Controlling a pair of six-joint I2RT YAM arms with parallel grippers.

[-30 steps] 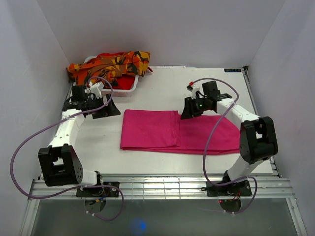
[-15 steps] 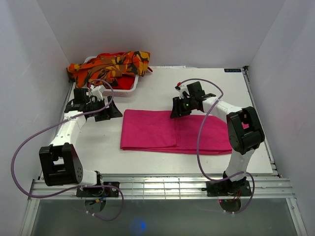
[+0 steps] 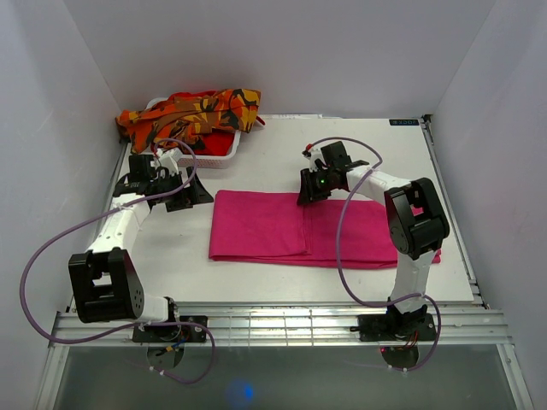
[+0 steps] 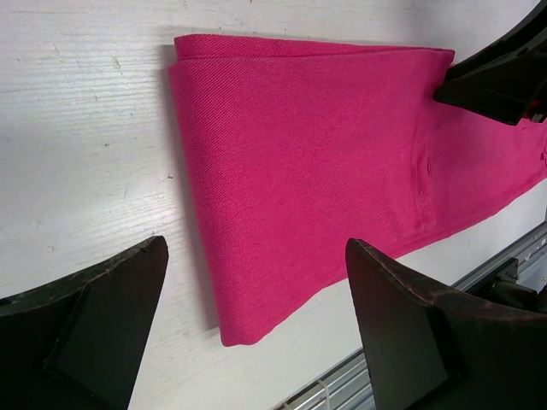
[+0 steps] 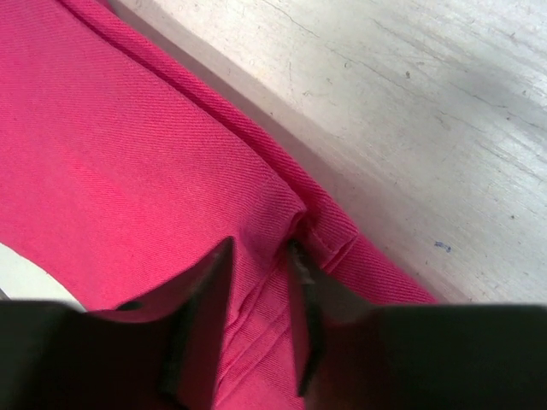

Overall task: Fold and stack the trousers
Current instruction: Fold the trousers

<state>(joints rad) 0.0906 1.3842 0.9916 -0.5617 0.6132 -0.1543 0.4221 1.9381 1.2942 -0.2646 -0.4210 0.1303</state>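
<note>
Pink trousers [image 3: 282,226] flat on table [image 3: 282,154], in front and right of basket [image 3: 218,152]; already doubled, thicker half nearer basket. Camouflage trousers [image 3: 192,111] heaped over basket, untouched.

Right gripper [image 5: 259,249] well right of basket, at pink pair's far edge where top layer ends. Jaws narrow astride that edge, cloth between tips; we cannot tell if pinch bites. We judge: taking layer for next fold.

Left gripper [image 3: 190,190] just in front of basket, jaws wide, empty; we read it as waiting clear of fold.
</note>
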